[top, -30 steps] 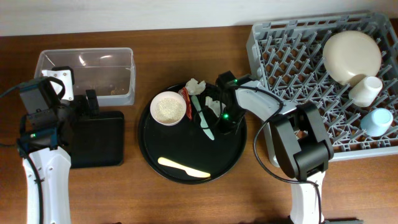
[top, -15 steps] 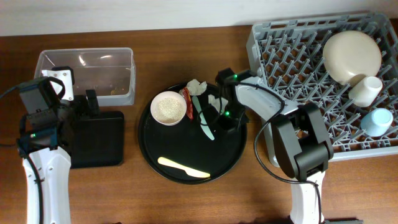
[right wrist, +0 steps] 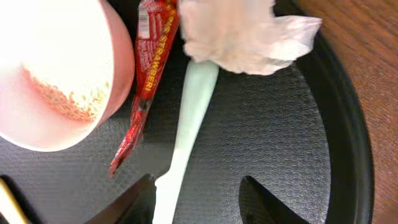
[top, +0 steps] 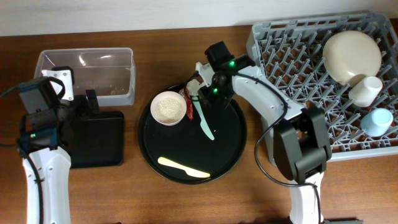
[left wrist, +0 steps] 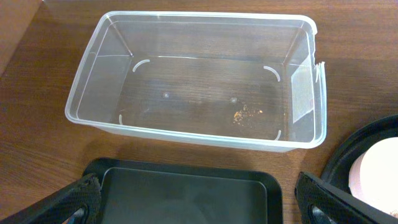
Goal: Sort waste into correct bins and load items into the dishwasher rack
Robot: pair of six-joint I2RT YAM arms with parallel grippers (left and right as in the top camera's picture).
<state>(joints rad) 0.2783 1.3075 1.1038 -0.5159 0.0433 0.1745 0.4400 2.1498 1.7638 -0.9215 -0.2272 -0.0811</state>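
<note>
My right gripper (top: 205,99) (right wrist: 196,186) is open and empty, low over the mint-green knife (top: 205,121) (right wrist: 186,118). Just beyond its fingertips lies the white paper wad (right wrist: 239,31). The red wrapper (top: 186,102) (right wrist: 146,68) lies beside the pink-rimmed bowl (top: 168,107) (right wrist: 56,68), which holds rice-like grains. The yellow knife (top: 183,167) lies at the tray's front. My left gripper (top: 92,102) (left wrist: 199,208) is open and empty over the shallow black tray (top: 96,143) (left wrist: 186,193), next to the clear tub (top: 87,74) (left wrist: 193,134).
All loose items lie on a large round black tray (top: 239,146) (right wrist: 339,124). The grey dishwasher rack (top: 298,68) at the right holds the cream plate (top: 351,56), the white cup (top: 365,90) and the light-blue cup (top: 376,121). The tub holds only crumbs.
My right arm has swung from the tray's right side up and left to the wad and the knife's handle. The white scrap near it mid-tray no longer shows. The left arm has not moved.
</note>
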